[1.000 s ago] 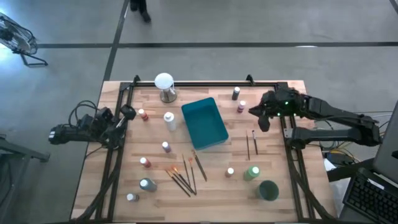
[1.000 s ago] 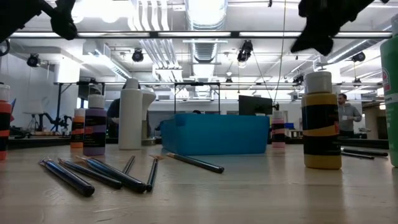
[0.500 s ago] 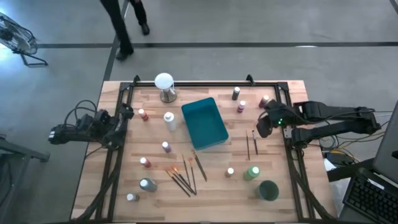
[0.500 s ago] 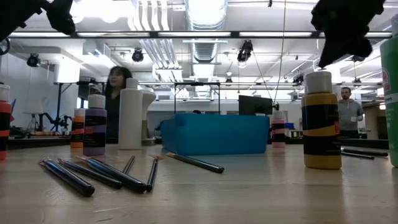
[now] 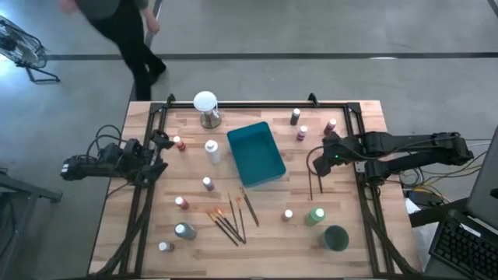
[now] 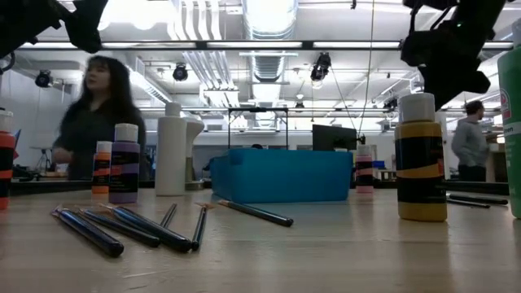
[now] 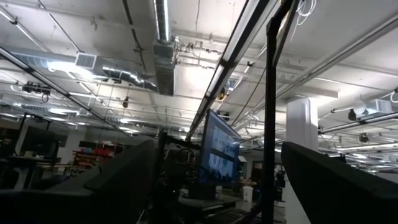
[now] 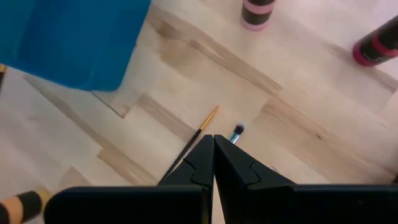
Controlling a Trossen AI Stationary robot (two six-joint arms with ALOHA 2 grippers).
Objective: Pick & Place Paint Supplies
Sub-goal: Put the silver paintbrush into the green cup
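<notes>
The desk [image 5: 257, 249] is a pale wooden plank surface with visible grain and a dark metal frame; near its middle sits the teal rectangular tray [image 5: 255, 154], smooth-walled, open-topped and apparently empty. The paint supplies lie scattered around the tray: small white-capped cylindrical bottles [image 5: 208, 183] to its left and right, a larger green bottle [image 5: 314, 216] toward the near right, a fan of thin brushes [image 5: 227, 218] in front of the tray, and two dark-handled brushes [image 5: 314, 177] just right of it. Over the last second the right claw [image 5: 320, 160] has swung from the far right part of the desk down toward these two brushes, and its jaws have closed completely, together on nothing; the right wrist view shows the brushes [image 8: 205, 134] lying just ahead of the fingertips. This suggests an approach to a brush pick, for which the jaws must reopen. The left claw [image 5: 154, 148] waits at the left edge, jaws still apart, having turned a little. No supply is yet in the tray.
</notes>
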